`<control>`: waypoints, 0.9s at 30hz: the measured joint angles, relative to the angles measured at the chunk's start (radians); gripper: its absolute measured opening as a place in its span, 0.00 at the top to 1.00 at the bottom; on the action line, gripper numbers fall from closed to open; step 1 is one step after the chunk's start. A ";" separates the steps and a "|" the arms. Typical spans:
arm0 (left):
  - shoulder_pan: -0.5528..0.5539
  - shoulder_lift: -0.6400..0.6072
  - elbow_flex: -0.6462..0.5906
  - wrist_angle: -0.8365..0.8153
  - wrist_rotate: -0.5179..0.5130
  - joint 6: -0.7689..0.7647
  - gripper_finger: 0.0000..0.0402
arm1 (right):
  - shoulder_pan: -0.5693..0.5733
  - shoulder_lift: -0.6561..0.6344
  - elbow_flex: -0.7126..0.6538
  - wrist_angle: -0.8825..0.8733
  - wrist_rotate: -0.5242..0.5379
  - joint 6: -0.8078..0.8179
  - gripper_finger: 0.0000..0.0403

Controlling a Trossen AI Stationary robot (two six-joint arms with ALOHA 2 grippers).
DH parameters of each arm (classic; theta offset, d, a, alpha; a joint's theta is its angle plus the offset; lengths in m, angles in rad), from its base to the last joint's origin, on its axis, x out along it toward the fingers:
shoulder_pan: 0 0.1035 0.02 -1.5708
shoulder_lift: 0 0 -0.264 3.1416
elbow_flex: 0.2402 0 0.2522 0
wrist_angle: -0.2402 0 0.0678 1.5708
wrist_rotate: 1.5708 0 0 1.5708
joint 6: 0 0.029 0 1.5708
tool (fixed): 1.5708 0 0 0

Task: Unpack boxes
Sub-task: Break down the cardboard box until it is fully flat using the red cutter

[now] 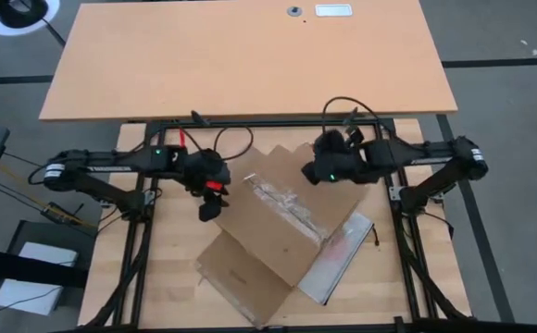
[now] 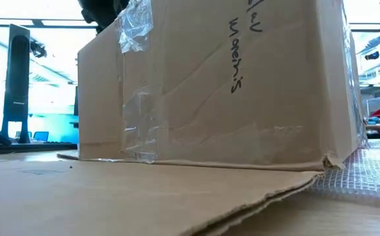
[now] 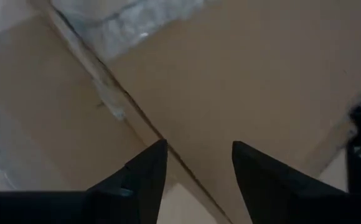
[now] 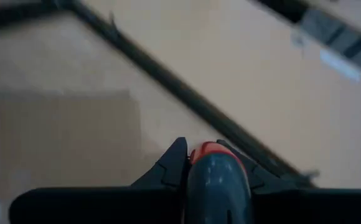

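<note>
Robotics lab, framed wooden work table (image 1: pixel 181 277), second wooden table (image 1: pixel 250 55), monitors (image 2: pixel 39 136), grey floor

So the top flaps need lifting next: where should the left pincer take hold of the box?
Grip the free edge of a top flap at the centre seam, coming straight down: the open left pincer hangs at the box's left side, and only the flap's thin edge suits it.
</note>
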State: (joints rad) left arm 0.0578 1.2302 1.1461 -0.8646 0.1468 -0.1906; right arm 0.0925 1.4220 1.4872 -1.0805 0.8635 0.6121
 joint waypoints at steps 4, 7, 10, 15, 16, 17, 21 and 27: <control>-0.052 -0.046 0.000 -0.032 0.002 -0.058 0.52 | -0.099 0.001 -0.042 0.012 -0.189 -0.080 0.86; -0.117 -0.081 0.000 -0.056 0.001 -0.082 0.52 | -0.161 0.001 -0.081 0.054 -0.298 -0.135 0.86; -0.203 -0.096 0.000 -0.095 -0.028 -0.119 0.52 | -0.222 0.001 -0.113 0.085 -0.371 -0.188 0.86; -0.348 -0.057 -0.055 -0.047 -0.161 -0.212 0.52 | -0.292 0.001 -0.132 0.174 -0.541 -0.263 0.86; -0.368 -0.041 -0.065 -0.029 -0.204 -0.238 0.52 | -0.297 0.001 -0.137 0.198 -0.561 -0.280 0.86; -0.382 -0.020 -0.071 -0.028 -0.253 -0.277 0.52 | -0.300 0.001 -0.142 0.221 -0.574 -0.294 0.86; -0.407 0.044 -0.067 0.034 -0.406 -0.407 0.52 | -0.319 0.009 -0.157 0.255 -0.617 -0.322 0.86; -0.442 0.107 -0.064 0.137 -0.442 -0.576 0.52 | -0.353 0.083 -0.162 0.324 -0.679 -0.381 0.86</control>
State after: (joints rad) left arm -0.3840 1.3368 1.0818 -0.7280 -0.2948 -0.7668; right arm -0.2609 1.5054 1.3251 -0.7568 0.1847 0.2313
